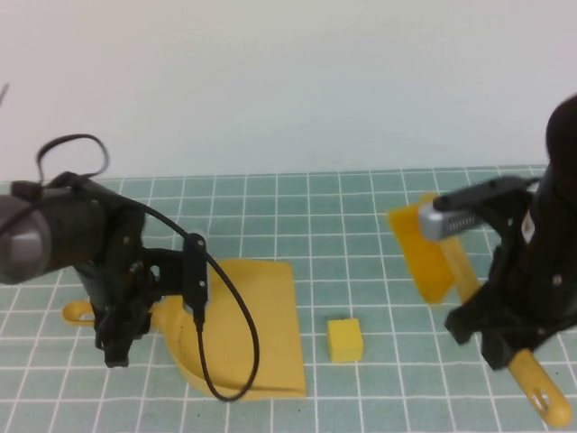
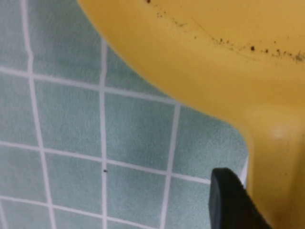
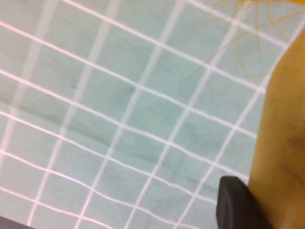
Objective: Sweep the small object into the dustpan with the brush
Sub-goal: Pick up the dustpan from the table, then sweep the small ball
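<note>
The mustard-yellow dustpan (image 1: 248, 320) lies on the tiled table left of centre, its straight edge facing right. My left gripper (image 1: 117, 347) is shut, empty, above its thin handle (image 1: 79, 312). In the left wrist view one black finger (image 2: 228, 200) shows over the handle (image 2: 281, 181). The small pale-yellow cube (image 1: 344, 339) sits just right of the dustpan's edge, apart from it. My right gripper (image 1: 494, 347) is shut on the brush handle (image 1: 539, 395). The orange-yellow bristles (image 1: 422, 248) point to the far left, beyond and right of the cube. The right wrist view shows a finger (image 3: 236, 205) against the handle (image 3: 283, 133).
The table is a green tile-patterned mat (image 1: 361, 207) ending at a white wall behind. A black cable (image 1: 225, 316) from the left arm loops over the dustpan. A few loose bristle strands (image 3: 243, 28) stick out from the brush.
</note>
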Tool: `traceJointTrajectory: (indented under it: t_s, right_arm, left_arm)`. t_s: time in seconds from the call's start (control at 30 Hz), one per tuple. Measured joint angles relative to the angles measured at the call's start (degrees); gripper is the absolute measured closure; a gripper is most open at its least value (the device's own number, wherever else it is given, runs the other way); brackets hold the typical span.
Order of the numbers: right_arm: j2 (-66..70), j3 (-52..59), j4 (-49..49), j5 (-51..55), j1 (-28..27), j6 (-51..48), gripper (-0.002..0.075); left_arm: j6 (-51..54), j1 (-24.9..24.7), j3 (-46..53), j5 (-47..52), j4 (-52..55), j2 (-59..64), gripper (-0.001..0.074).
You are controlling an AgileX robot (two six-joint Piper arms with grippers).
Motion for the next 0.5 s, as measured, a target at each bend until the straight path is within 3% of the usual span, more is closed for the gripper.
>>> traceJointTrajectory:
  t_s: [0.3, 0.5]
  right_arm:
    - [0.11, 5.95, -1.36, -3.57, 0.64, 5.78, 0.0548]
    - [3.13, 6.00, -1.11, -3.95, 1.94, 6.70, 0.0548]
  left_arm:
    - [-13.03, -10.22, 0.00, 4.62, 13.40, 0.00, 0.0735]
    - [-13.77, -12.27, -0.15, 4.21, 14.18, 0.00, 0.0735]
